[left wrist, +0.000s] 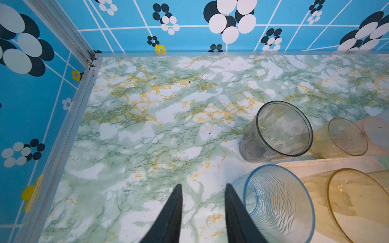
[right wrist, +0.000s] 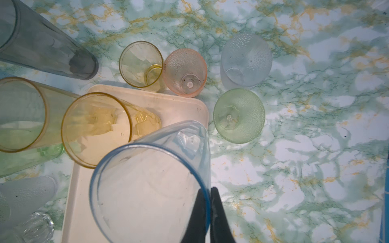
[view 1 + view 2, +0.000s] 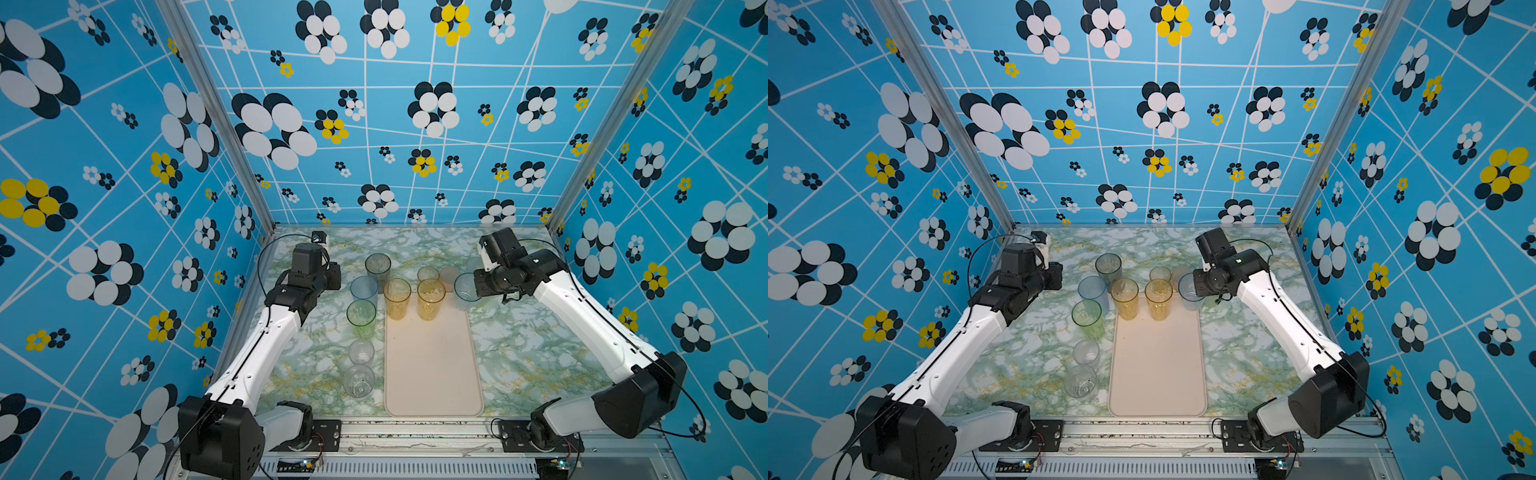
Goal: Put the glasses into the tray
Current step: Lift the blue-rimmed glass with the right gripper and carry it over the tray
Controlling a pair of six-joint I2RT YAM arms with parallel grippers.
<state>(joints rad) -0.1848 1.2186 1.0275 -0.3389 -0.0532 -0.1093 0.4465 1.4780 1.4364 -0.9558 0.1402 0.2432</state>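
A green-and-gold marbled tabletop [image 3: 519, 353] — hemmed by blue flower-print walls [image 3: 374, 124] and aluminium corner posts [image 3: 218, 112].

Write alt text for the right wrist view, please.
The right tool pinches the rim of a blue glass, beside an amber glass standing on the cream tray. Four smaller glasses sit on the marble table.
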